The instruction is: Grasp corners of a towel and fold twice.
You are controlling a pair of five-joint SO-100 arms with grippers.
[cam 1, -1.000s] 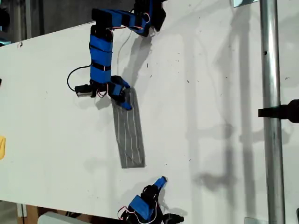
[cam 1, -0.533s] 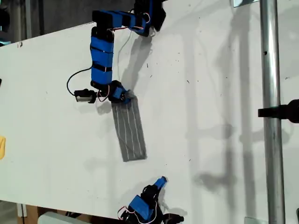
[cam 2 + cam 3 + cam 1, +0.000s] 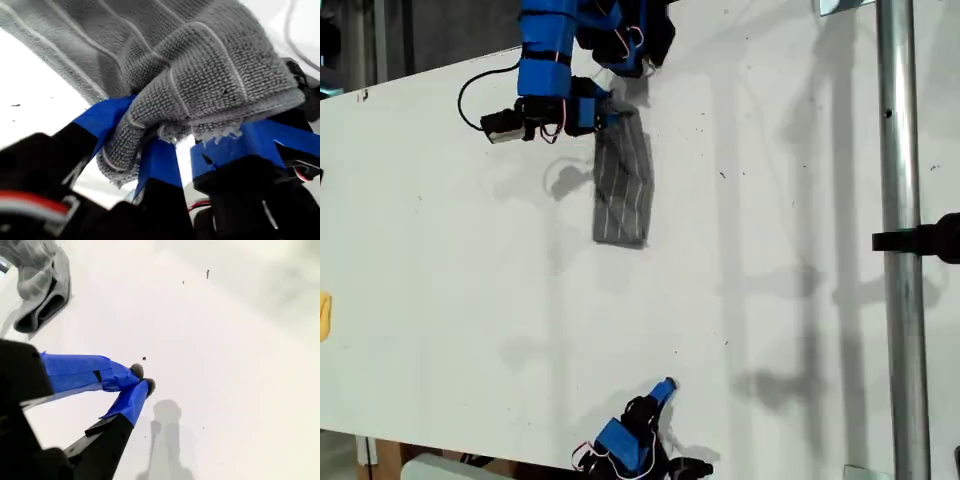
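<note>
exterior view: towel [image 3: 623, 185], a narrow folded strip near the table's [image 3: 770, 330] far edge, one end pinched by my first gripper [image 3: 603, 112]. no containers.

first wrist view: jaws clamped on bunched towel [image 3: 200, 65]; soft, light, limp, best taken at the corners.

second wrist view: my second gripper [image 3: 142, 379] closed, empty, well apart from the towel [image 3: 42, 285].

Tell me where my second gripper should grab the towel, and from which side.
Probably the free lower end of the towel, at one bottom corner, approached from the exterior view's bottom, where my second gripper sits shut and empty. My first gripper already pinches the top end, leaving the strip hanging.
</note>
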